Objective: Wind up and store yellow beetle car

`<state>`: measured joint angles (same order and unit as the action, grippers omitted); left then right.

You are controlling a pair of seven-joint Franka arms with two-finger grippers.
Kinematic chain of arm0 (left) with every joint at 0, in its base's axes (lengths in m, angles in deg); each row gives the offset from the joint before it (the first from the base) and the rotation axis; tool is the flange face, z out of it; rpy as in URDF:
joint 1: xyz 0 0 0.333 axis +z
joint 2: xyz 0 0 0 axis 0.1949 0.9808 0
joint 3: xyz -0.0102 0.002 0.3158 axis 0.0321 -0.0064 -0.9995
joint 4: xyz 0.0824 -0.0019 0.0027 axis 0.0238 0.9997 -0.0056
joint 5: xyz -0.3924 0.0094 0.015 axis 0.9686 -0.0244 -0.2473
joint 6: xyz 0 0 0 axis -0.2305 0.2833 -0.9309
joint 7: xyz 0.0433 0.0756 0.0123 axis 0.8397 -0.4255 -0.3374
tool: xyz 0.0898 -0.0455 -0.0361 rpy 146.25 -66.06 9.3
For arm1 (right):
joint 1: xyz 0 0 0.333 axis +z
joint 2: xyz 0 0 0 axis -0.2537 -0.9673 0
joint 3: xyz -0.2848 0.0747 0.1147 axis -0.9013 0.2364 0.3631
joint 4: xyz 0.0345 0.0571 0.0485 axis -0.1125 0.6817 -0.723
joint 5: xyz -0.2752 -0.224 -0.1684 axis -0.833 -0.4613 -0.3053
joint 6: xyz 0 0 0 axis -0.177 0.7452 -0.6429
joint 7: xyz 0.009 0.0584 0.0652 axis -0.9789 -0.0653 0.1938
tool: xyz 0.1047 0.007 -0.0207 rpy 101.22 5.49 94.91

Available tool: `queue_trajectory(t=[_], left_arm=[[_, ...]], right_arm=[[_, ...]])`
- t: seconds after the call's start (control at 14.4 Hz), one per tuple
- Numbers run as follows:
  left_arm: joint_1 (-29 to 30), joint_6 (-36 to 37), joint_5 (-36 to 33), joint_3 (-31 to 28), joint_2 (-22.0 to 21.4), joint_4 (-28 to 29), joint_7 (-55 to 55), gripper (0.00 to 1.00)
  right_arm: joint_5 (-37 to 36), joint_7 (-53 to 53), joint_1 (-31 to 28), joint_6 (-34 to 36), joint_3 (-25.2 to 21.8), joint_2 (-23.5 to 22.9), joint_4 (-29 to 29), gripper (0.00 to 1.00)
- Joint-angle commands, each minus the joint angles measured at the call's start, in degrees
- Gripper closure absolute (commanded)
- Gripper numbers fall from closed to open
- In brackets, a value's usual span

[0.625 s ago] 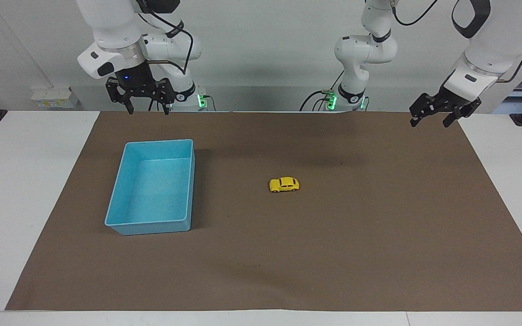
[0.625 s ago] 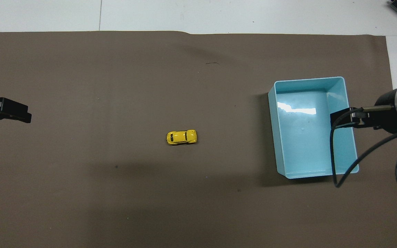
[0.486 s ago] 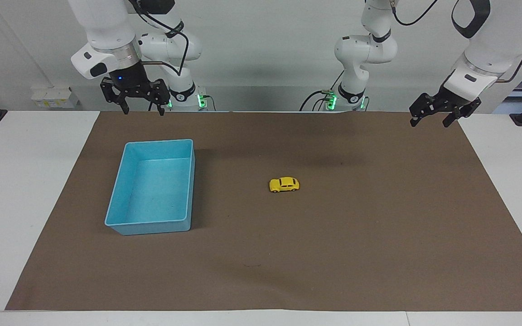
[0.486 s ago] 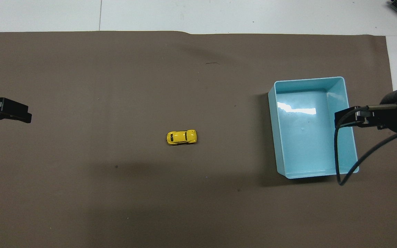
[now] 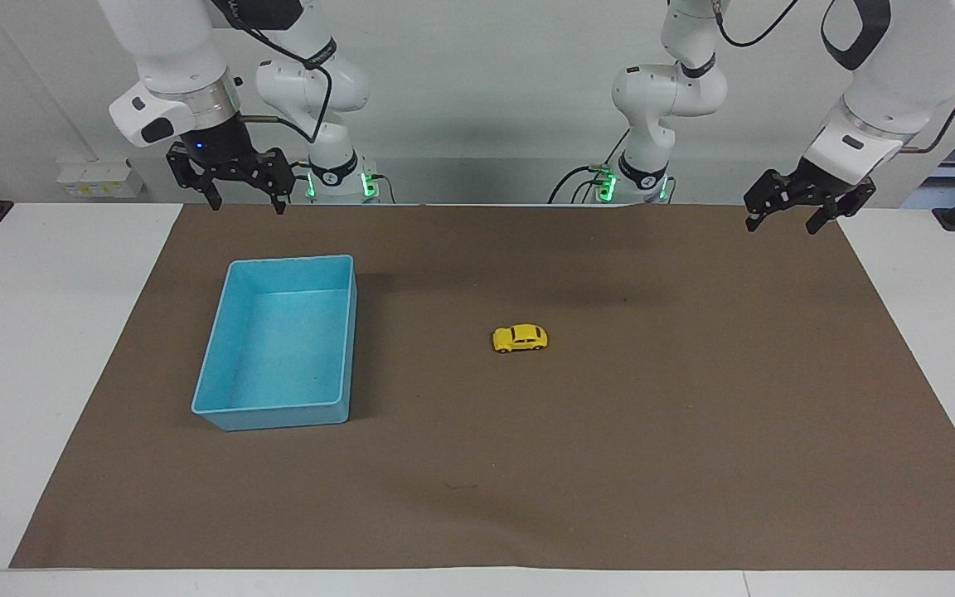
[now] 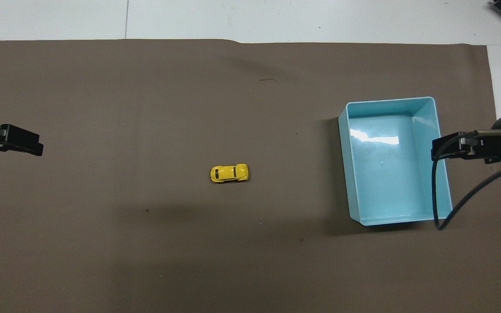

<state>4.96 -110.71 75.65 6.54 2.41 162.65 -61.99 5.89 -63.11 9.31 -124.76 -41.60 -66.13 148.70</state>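
The yellow beetle car stands on its wheels in the middle of the brown mat, and it also shows in the overhead view. The empty blue bin sits toward the right arm's end of the table and shows in the overhead view too. My right gripper is open and empty, up in the air over the mat's edge by the robots; the overhead view shows it over the bin's outer rim. My left gripper is open and empty, raised over the mat's side edge at the left arm's end, and the overhead view shows it too.
The brown mat covers most of the white table. A cable hangs from the right wrist over the bin's outer rim. Bare mat lies all around the car.
My right gripper has shifted only slightly toward the right arm's end of the table. The left gripper has barely shifted. The car and bin have not moved.
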Motion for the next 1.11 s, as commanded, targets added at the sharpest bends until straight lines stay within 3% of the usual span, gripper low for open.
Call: queue_trajectory(t=[0.0,0.42,0.69,1.04], left_arm=[[-0.14,0.57,0.28,-0.27,-0.71,0.57,7.9,0.0],[-3.64,-2.06,-0.15,-0.27,-0.89,0.92,37.43,0.0],[-6.99,-4.34,-0.24,-0.18,-0.27,1.62,46.14,0.0],[-11.83,-11.89,-0.16,0.0,-0.27,6.89,47.13,0.0]], right_arm=[[1.03,0.81,-0.76,-0.66,0.37,0.68,0.99,0.0],[1.03,0.81,-0.76,-0.66,0.38,0.68,0.99,0.0],[1.03,0.81,-0.77,-0.66,0.38,0.68,0.99,0.0],[1.03,0.81,-0.76,-0.66,0.38,0.68,0.99,0.0]])
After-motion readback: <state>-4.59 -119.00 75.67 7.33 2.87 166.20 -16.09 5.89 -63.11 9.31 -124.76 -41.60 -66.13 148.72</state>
